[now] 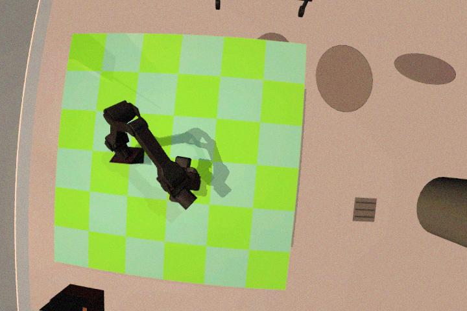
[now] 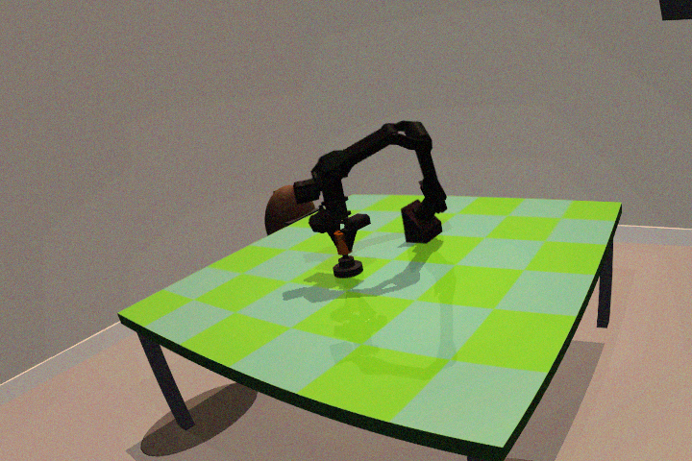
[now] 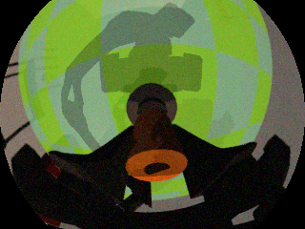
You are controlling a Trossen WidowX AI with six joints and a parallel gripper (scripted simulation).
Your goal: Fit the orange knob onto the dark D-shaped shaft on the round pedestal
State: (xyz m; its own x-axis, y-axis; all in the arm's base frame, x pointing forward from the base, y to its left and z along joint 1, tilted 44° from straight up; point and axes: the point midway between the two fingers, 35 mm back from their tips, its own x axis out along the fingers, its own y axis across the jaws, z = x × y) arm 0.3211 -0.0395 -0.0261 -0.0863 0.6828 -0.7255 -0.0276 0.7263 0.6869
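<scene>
Currently, the part-open hand (image 2: 342,243) (image 3: 152,128) grips the orange knob (image 2: 340,243) (image 3: 156,165) between its fingers.

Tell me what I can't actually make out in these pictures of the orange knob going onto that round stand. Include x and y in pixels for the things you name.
- Shaft's flat side: not discernible in the exterior view, too small and dark under the orange knob (image 2: 342,244) (image 3: 156,129).
- Knob's underside: faces away in the wrist view.
- Knob from above: the arm (image 1: 151,142) (image 2: 365,147) covers it in the top view.
- Brown round object (image 2: 287,208): partly behind the table, exterior view.
</scene>
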